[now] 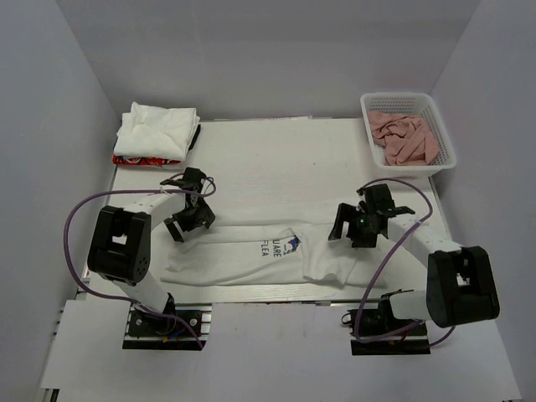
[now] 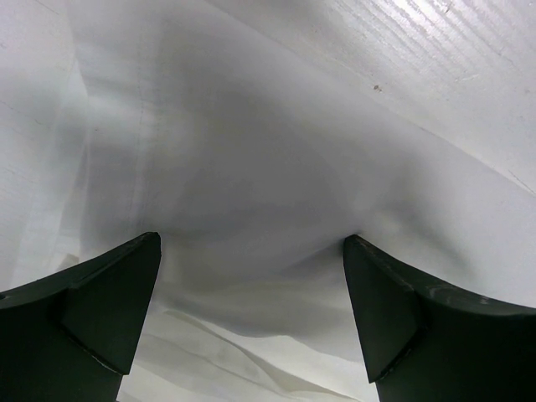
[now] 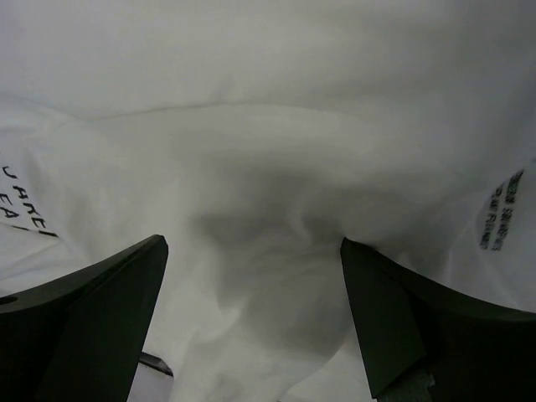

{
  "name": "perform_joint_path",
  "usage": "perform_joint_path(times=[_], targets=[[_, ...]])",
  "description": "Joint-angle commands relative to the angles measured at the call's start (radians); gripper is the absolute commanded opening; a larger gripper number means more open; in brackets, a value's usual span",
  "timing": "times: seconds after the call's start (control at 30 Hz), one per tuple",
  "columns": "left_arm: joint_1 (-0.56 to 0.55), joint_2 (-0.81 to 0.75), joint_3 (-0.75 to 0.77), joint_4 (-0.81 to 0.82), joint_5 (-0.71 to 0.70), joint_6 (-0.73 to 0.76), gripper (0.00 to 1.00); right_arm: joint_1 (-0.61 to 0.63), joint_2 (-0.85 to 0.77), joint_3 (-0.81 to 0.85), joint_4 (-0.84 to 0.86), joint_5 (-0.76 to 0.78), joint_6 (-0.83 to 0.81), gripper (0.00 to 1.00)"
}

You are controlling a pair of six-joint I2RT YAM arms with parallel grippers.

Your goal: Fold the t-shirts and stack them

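T-shirt (image 1: 243,260) is lying across the near part of the tabletop (image 1: 285,167), right between the two arms. It's folded into a long strip running left to right, a bit rumpled at the right end. The chest print (image 1: 291,244) and some dark lettering (image 1: 270,248) face up around the middle.

Left fingers (image 1: 191,223) sit over the left end of the strip, at its far edge. They're spread wide, and the wrist view shows smooth white cloth lying between and under them. Right fingers (image 1: 349,233) are over the right end, also spread wide, with bunched fabric below them. You can read bits of black text on either side in that wrist view. Can't really tell if either pair actually touches the cloth.

Further back, the far left corner has a stack (image 1: 157,127) of folded white shirts. Something red and patterned (image 1: 146,159) peeks out from under it. The far right corner has a white basket (image 1: 400,95) with pink cloths (image 1: 404,138) piled in it.
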Motion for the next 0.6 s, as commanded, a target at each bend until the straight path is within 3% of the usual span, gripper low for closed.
perform_joint_path(times=[0.0,0.13,0.33,0.37,0.43,0.5,0.57], targets=[[0.008,0.045,0.001,-0.006,-0.065,-0.009,1.0,-0.002,0.093,0.034,0.063,0.049,0.023,0.9],[-0.001,0.056,-0.02,-0.03,-0.053,-0.021,1.0,-0.01,0.309,0.167,0.101,0.122,0.038,0.9],[-0.022,0.039,-0.026,-0.087,0.001,-0.043,1.0,-0.062,0.712,0.604,0.019,0.104,0.006,0.9],[-0.023,0.03,-0.041,-0.087,0.034,-0.063,1.0,-0.065,0.745,0.757,0.002,0.097,0.004,0.9],[-0.036,0.013,-0.093,-0.087,0.087,-0.072,1.0,-0.063,0.857,0.897,-0.024,0.092,-0.037,0.9],[-0.091,-0.036,-0.17,-0.041,0.267,-0.072,1.0,-0.059,0.944,1.055,-0.014,0.098,-0.081,0.9],[-0.134,-0.077,-0.224,-0.03,0.324,-0.072,1.0,-0.051,1.016,1.201,-0.027,0.052,-0.126,0.9]])
